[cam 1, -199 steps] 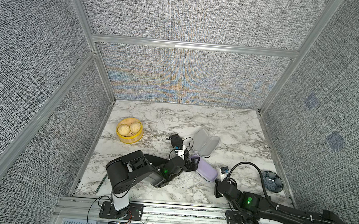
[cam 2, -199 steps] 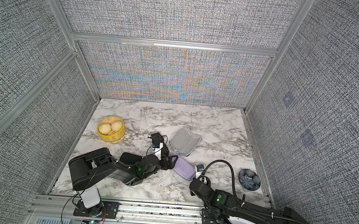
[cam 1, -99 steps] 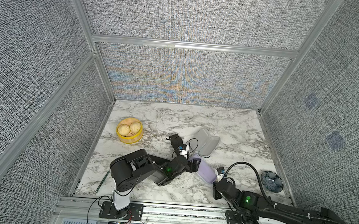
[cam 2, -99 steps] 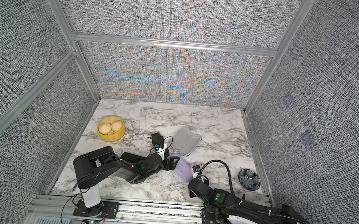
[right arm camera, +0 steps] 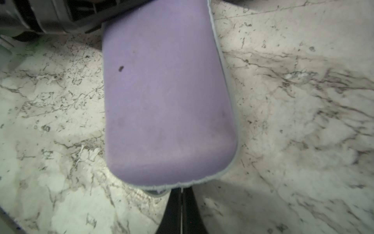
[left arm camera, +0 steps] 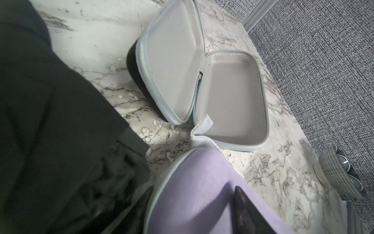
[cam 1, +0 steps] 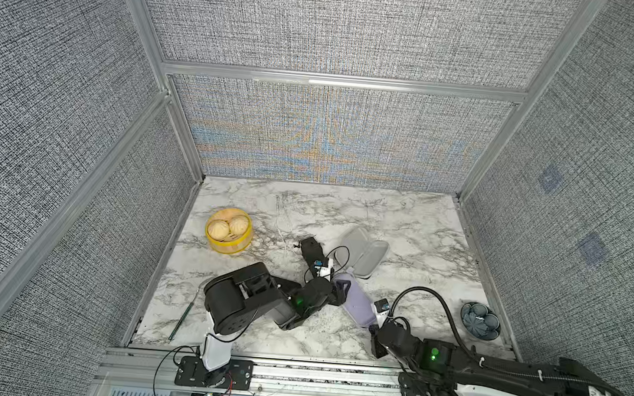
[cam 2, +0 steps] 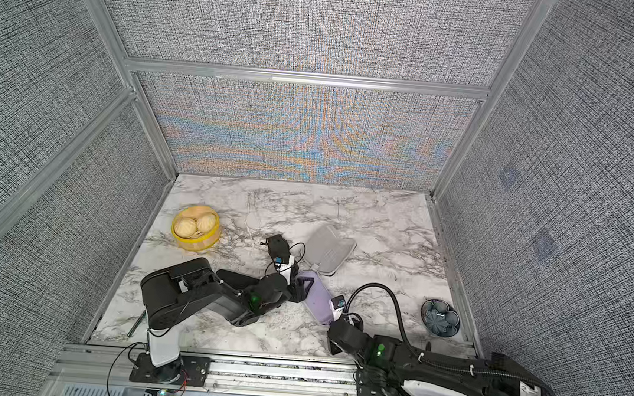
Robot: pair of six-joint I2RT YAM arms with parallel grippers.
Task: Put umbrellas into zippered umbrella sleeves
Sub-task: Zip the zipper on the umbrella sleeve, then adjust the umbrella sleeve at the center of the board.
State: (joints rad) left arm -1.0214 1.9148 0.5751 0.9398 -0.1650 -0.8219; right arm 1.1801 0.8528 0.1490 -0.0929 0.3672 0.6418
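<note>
Gaping, black sleeve (left arm camera: 232,97) empty; lavender sleeve (right arm camera: 166,97) shut; right claw (right arm camera: 181,202) closed, left claw (left arm camera: 192,196) unclear.

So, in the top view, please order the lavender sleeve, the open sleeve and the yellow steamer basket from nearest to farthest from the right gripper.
In a top view, from the right gripper:
1. Lavender sleeve: right at its fingertips.
2. Open sleeve: farther back, behind the lavender one.
3. Steamer basket: far left, beside the left wall.

Rear tabletop (cam 1: 326,207) free; open sleeve (cam 1: 366,251) blocks ctr.
</note>
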